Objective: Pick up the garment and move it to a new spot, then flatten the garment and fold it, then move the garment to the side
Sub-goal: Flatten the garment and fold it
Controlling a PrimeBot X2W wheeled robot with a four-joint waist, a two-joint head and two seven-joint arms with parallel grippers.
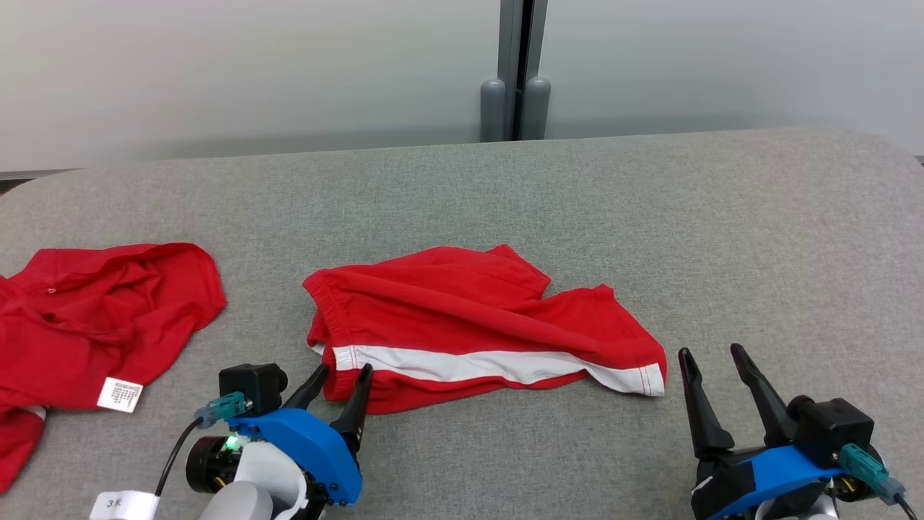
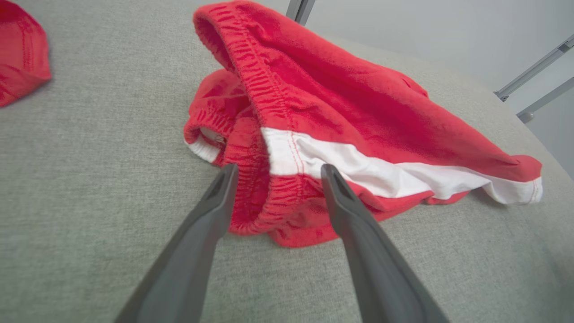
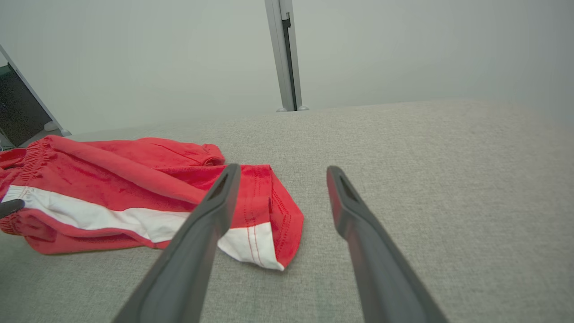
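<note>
The garment (image 1: 469, 321) is a pair of red shorts with a white side stripe, lying crumpled in the middle of the grey table (image 1: 650, 217). My left gripper (image 1: 345, 370) is open, its fingers straddling the elastic waistband (image 2: 269, 197) at the garment's near left corner. The waistband bunches up between the two fingers (image 2: 210, 211) in the left wrist view. My right gripper (image 1: 713, 355) stands open above bare cloth, just right of the garment's white-hemmed leg end (image 3: 264, 233). Nothing is between its fingers.
A second red garment (image 1: 86, 325) with a white label lies at the table's left edge. A pale wall with a grey post (image 1: 514, 72) stands behind the table's far edge. The table to the right of the shorts is bare grey fabric.
</note>
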